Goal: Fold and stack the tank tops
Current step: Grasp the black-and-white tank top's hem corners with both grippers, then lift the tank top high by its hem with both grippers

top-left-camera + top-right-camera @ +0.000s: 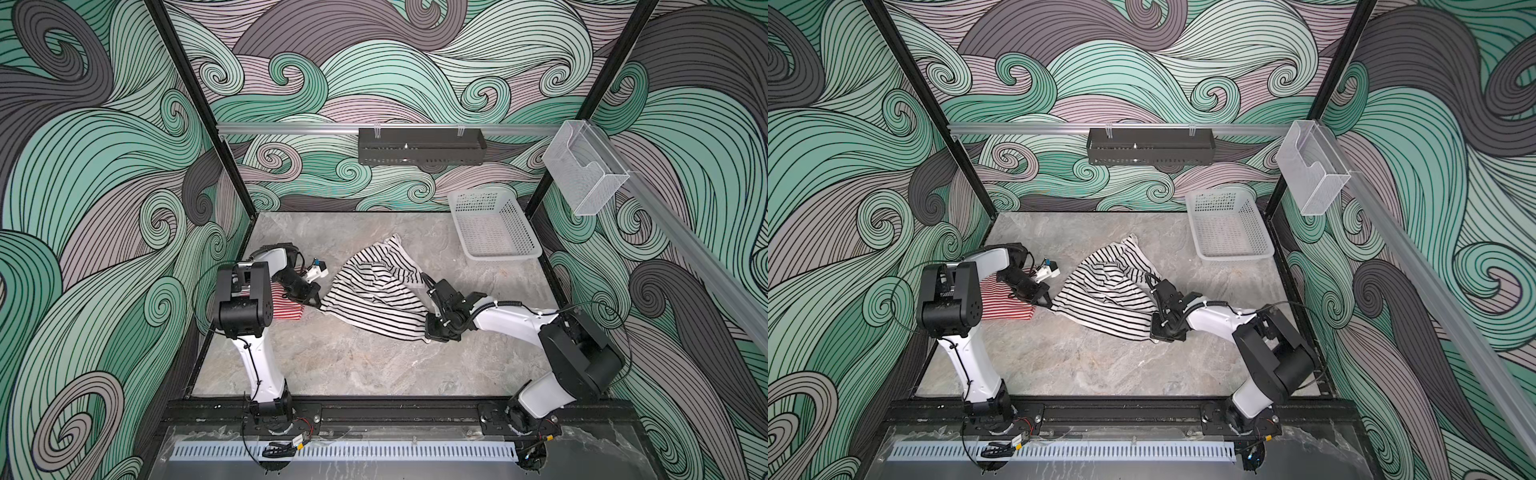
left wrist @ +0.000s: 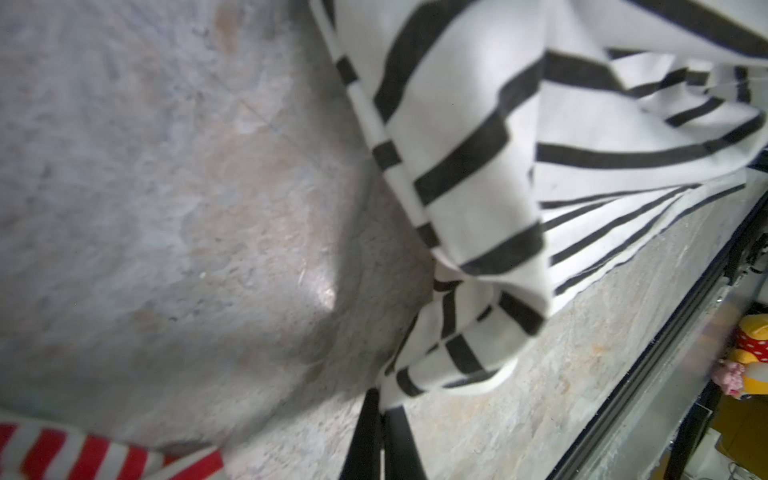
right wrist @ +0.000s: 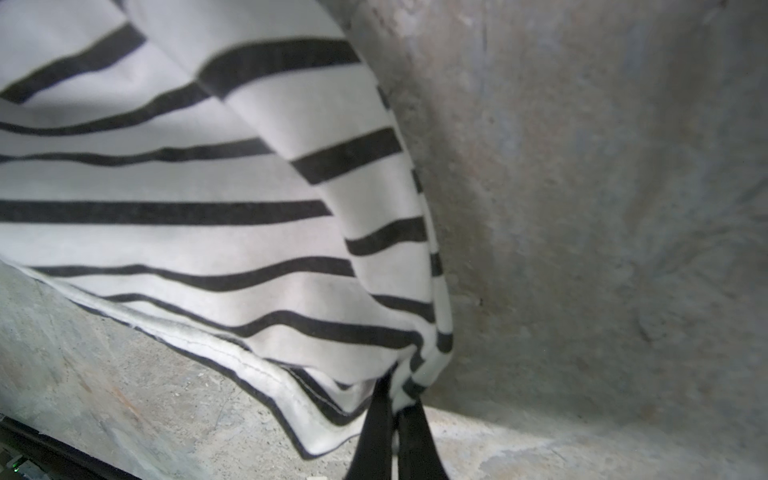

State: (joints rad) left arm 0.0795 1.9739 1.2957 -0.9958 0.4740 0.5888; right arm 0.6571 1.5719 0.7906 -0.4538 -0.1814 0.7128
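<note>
my left gripper (image 2: pixel 381 399) pinches the black-striped tank top (image 1: pixel 374 291) by its 9 o'clock corner, right gripper (image 3: pixel 395 395) pinches its 4 o'clock hem. red-striped tank top (image 1: pixel 289 309) crowds close at 9 o'clock; basket (image 1: pixel 503 257) well apart at 1 o'clock. bare table (image 1: pixel 353 365) toward 6 o'clock.

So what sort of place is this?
Probably a robot test booth: two arms bolted to a front rail, patterned wall panels enclosing a marble-look table, and a black-striped tank top for practice.

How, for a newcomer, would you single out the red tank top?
On the grey marble table, look left, beneath the left arm. The red-and-white striped tank top lies there; narrow red stripes distinguish it from the black-striped tank top alongside.
</note>
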